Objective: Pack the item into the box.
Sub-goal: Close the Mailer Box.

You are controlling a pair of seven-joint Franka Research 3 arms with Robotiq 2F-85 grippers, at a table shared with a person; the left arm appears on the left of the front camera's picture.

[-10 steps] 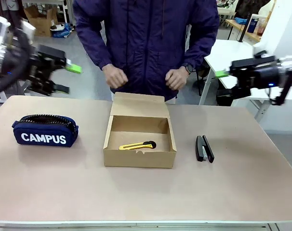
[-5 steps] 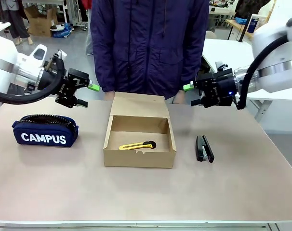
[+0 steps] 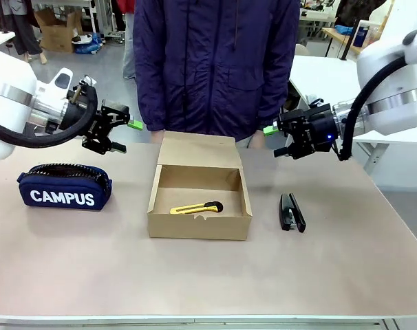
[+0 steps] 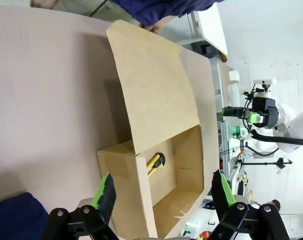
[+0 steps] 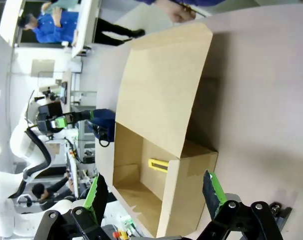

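Note:
The yellow utility knife lies flat inside the open brown cardboard box at the table's middle. The box's flap lid stands upright at the far side. My left gripper hovers open left of the flap, and my right gripper hovers open right of it; both hold nothing. In the left wrist view the knife shows on the box floor past the flap, between my open left gripper's fingers. The right wrist view shows the knife and flap beyond my open right gripper.
A navy CAMPUS pouch lies at the left and a black stapler at the right of the box. A person in a dark purple jacket stands close behind the flap, with a hand near its top edge.
Both arms have swung in from the table's sides toward the box flap. The person's hands have dropped from in front of the body to either side of the flap. The knife and box stayed put.

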